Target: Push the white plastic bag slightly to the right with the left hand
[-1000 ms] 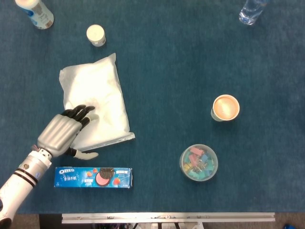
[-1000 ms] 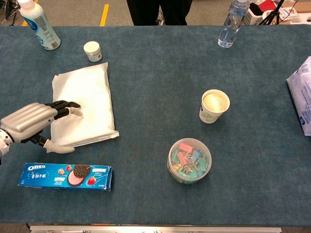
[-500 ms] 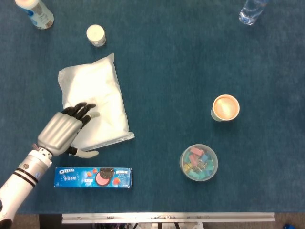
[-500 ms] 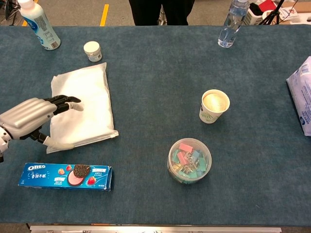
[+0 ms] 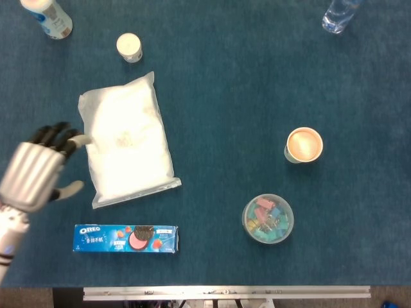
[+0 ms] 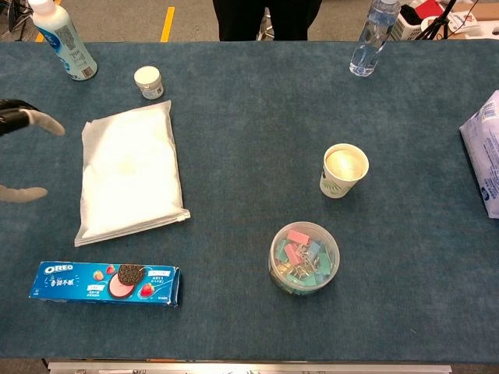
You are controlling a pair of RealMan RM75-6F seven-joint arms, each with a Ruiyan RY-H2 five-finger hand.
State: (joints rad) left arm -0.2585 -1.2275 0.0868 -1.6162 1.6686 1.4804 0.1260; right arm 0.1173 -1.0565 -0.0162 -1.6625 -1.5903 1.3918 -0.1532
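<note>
Oreo box (image 5: 126, 238) below white plastic bag (image 5: 126, 147); other labels unreadable.

left hand (image 5: 32, 176) at the left edge of the head view, back of the hand toward the camera, silver shell over dark fingers (image 5: 54, 135). fingers apart, lightly curled, pointing up-right; thumb (image 5: 69, 188) sticks out to the right, separate from the rest. nothing held. wrist and a short run of forearm (image 5: 8, 240) go down and off the bottom-left corner. chest view: only a fingertip (image 6: 35, 120) and the thumb tip (image 6: 22, 194) show at the left edge, well apart from one another. right arm and hand in neither view.
</note>
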